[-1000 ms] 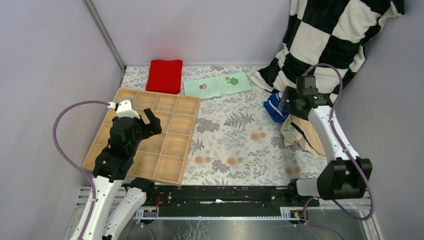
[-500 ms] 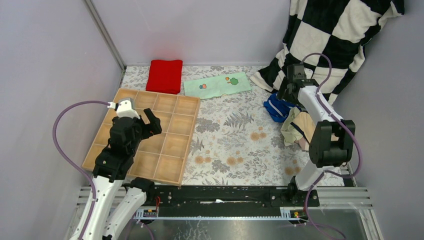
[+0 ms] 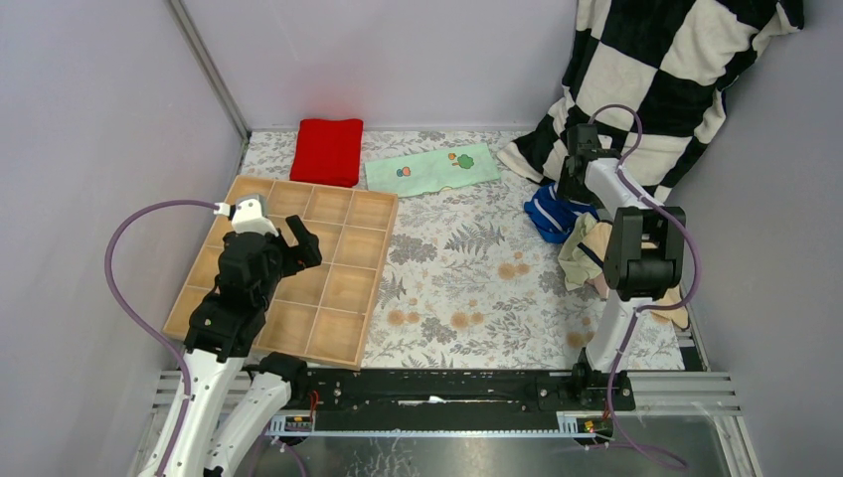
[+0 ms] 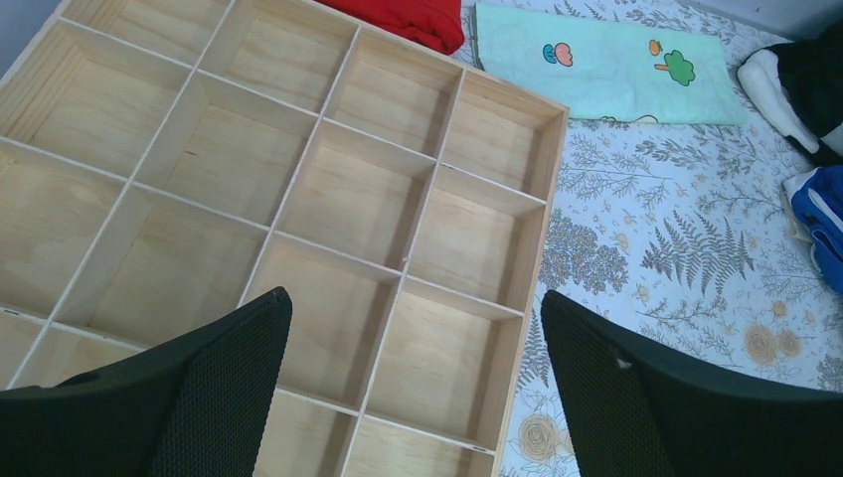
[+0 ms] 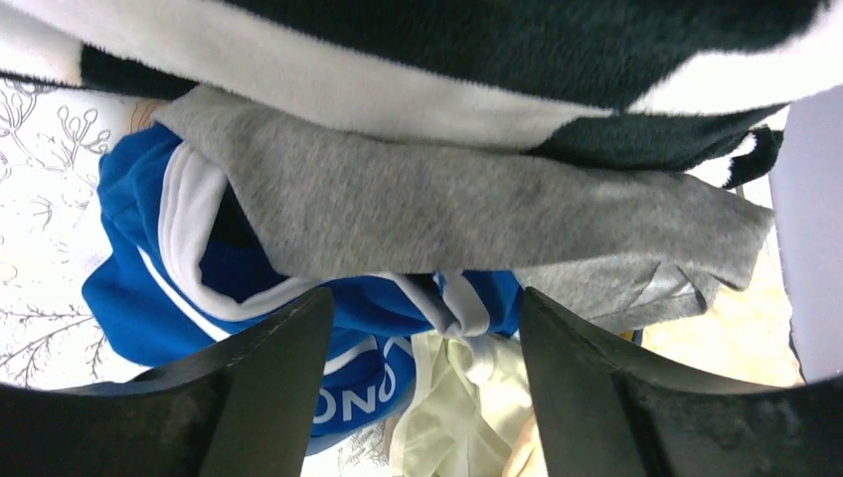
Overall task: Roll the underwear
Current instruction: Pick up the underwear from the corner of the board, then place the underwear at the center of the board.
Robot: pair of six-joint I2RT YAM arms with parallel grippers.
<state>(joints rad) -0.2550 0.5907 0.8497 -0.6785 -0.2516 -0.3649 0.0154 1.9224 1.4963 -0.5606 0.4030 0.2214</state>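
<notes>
Most of the table [image 3: 467, 268] is covered by a fern and flower print. At its far right corner a black-and-white checkered blanket [image 3: 676, 70] is draped down from above, and its lower hem is spread onto the table. Along the left edge a wooden tray [image 3: 384, 260] divided into square compartments is laid slightly askew; nothing is seen inside the compartments in view. By the far edge, near the middle, a mint cloth [image 3: 430, 169] printed with cartoon trees is spread flat, and just left of it a red folded cloth [image 3: 328, 149] is placed, touching the tray's far rim.

The underwear [image 3: 587, 248] is heaped against the right edge, toward the far right corner, partly tucked under the blanket hem. In the right wrist view a grey brief [image 5: 447, 209] is seen lying over a blue brief [image 5: 149, 288] with white stripes, with a pale green piece [image 5: 447, 397] beneath them.

The right gripper [image 5: 422, 298] is held over this heap with its jaws spread wide, nothing between them; whether the cloth is touched cannot be told. The left gripper [image 4: 413, 298] is held over the tray, its jaws likewise parted and nothing held.
</notes>
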